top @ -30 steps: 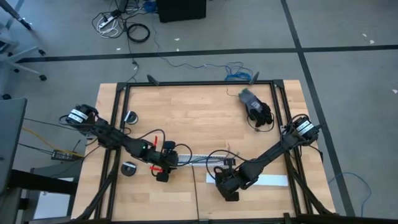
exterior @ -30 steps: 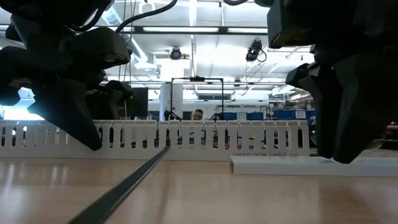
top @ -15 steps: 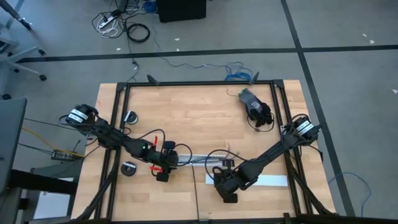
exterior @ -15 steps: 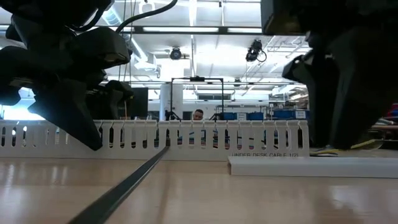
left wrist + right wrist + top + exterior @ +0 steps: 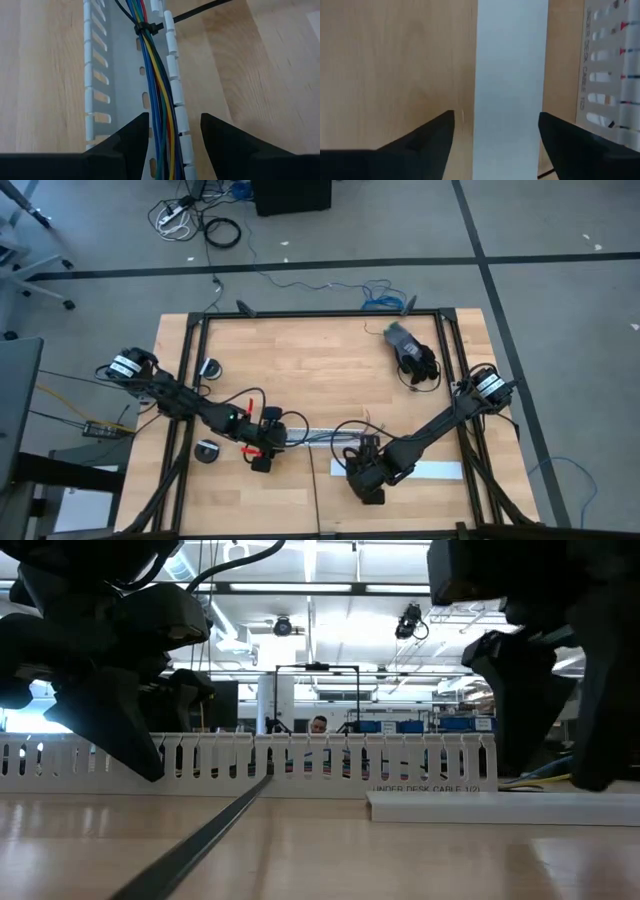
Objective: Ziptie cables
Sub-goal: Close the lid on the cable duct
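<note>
The cables (image 5: 159, 85), blue, green, yellow and red wires, run in a bunch along the white slotted channel (image 5: 95, 75). The black ziptie (image 5: 146, 27) is looped round the bunch, and its long tail (image 5: 205, 835) lies on the table toward the near edge. My left gripper (image 5: 175, 120) (image 5: 268, 444) is open, one finger inside the channel and one outside its near wall, with the cables between them; whether it touches them I cannot tell. My right gripper (image 5: 496, 115) (image 5: 365, 470) is open above a flat white strip (image 5: 510, 75), one finger on each side with wood showing between.
The white strip (image 5: 425, 470) lies parallel to the channel (image 5: 320, 437) on its near side. A dark bundle with a grey piece (image 5: 412, 355) sits at the far right. Two small round parts (image 5: 210, 367) (image 5: 207, 450) lie at the left. Black frame rails (image 5: 195, 380) border the table.
My right gripper has opened wide over the white strip, its two fingers now standing clearly apart in the low view. The strip lies flat on the table. My left gripper, the cables and the ziptie have stayed as they were.
</note>
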